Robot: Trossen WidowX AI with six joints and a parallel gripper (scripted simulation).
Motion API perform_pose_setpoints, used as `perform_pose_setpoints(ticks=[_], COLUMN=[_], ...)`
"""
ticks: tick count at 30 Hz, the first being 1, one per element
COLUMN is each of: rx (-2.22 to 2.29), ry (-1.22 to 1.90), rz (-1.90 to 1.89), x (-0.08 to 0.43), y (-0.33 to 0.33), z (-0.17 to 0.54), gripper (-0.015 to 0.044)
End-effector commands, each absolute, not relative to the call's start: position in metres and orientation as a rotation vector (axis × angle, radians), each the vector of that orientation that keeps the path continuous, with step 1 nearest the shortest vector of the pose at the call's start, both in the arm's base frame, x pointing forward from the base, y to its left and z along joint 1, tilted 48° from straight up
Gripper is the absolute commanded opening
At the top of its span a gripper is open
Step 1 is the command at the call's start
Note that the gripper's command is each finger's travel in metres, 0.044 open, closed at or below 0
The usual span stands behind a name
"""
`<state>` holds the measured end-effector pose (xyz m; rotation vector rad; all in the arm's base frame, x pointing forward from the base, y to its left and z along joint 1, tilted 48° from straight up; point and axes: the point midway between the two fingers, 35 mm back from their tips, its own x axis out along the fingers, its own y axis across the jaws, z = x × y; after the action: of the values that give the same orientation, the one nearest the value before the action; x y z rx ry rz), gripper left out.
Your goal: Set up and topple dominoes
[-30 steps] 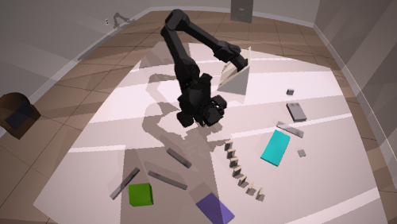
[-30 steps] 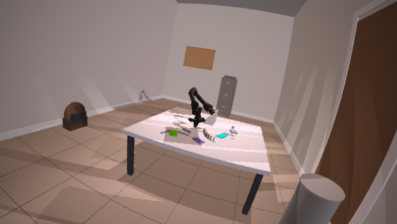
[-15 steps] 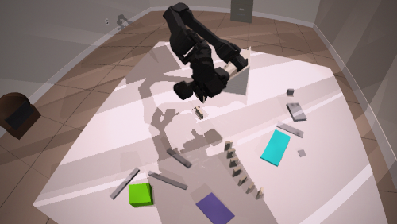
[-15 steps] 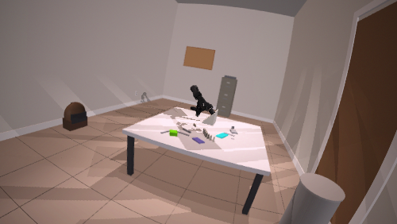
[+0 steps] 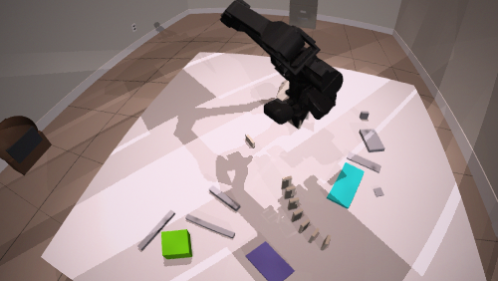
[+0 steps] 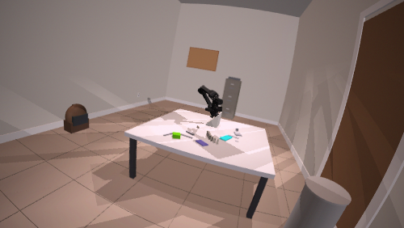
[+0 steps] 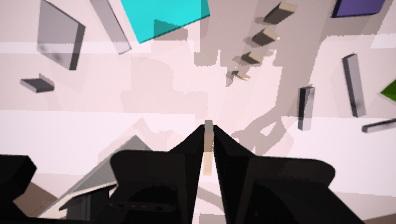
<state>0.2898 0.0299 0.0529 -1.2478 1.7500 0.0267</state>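
Observation:
A curved row of several tan dominoes [image 5: 297, 214] [image 7: 265, 36] stands on the white table [image 5: 124, 199] [image 6: 238, 155]; it also shows small in the exterior view. Another tan domino [image 5: 250, 140] [image 6: 198, 127] is on the table, apart from the row, to the left of the gripper in the top view; whether it stands or lies is unclear. My gripper [image 5: 299, 125] [image 7: 208, 128] is shut on a tan domino [image 7: 208, 142], seen between the fingertips in the wrist view. It hangs above the table, behind the row's far end in the top view. The held domino is hidden by the gripper in the top view.
A cyan slab [image 5: 346, 185] [image 7: 167, 15] lies right of the row in the top view. A purple slab [image 5: 270, 261] and a green block [image 5: 176, 244] are at the front. Grey bars [image 5: 210, 225] [image 7: 354, 85] lie left of the row, and a grey plate [image 5: 372, 140] lies right.

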Motion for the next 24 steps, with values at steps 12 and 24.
perform_pose_setpoints(ticks=[12, 24], rx=[-1.284, -1.062], ry=[1.780, 1.766], rz=[0.074, 0.256], x=[0.268, 0.261], y=[0.096, 0.082], z=[-0.032, -0.062], gripper=[0.0021, 0.0021])
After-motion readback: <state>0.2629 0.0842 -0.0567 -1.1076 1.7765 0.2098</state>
